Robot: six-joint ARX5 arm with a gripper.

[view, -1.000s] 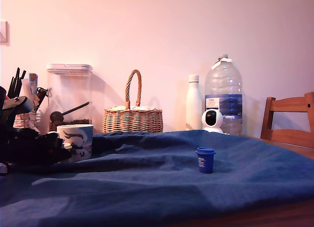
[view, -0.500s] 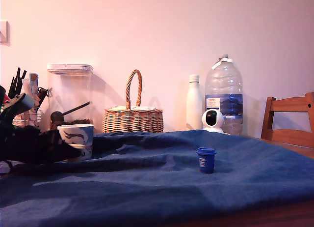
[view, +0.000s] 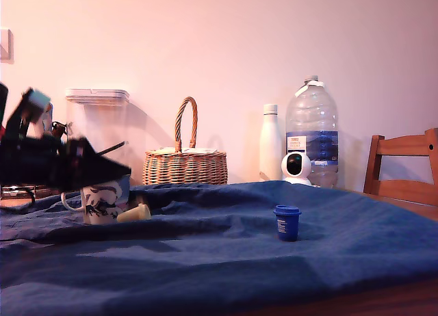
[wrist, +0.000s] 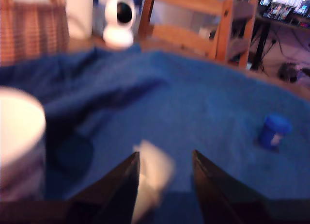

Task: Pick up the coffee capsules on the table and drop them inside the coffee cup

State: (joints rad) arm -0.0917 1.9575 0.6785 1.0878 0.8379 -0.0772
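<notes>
1. Pink-lit wall stood behind the table (view: pixel 226 261), whose wrinkled dark blue cloth covered nearly all of the wood; bare wood showed only at the edges.
2. Beyond the pincer (wrist: pixel 164 161), along the wall, stood a clear canister (view: pixel 96 131), a wicker basket (view: pixel 185 165), a white bottle (view: pixel 271 141), a large water jug (view: pixel 312 128) and a small round camera (view: pixel 296 169); a wooden chair (view: pixel 404 169) stood at the table's far side (the wrist view showed it too).
3. The pincer's jaws stood apart in the wrist view, with the cream capsule (wrist: pixel 152 173) blurred between them; whether the jaws touched it could not be told.
4. In the exterior view that cream capsule (view: pixel 134 213) lay on its side on the cloth, just beside the coffee cup (view: pixel 104 200) and below the dark arm, which hung over the cup.
5. The coffee cup sat close beside the pincer, its white rim at the edge of the wrist view.
6. The blue capsule (view: pixel 287 222) stood upright on the cloth, well apart from the pincer and the cup.
7. Judged from this, the task was barely begun: neither capsule seemed to be in the cup, though its inside was not visible.
8. Left to do: lift the cream capsule into the cup, then cross the cloth for the blue one.
</notes>
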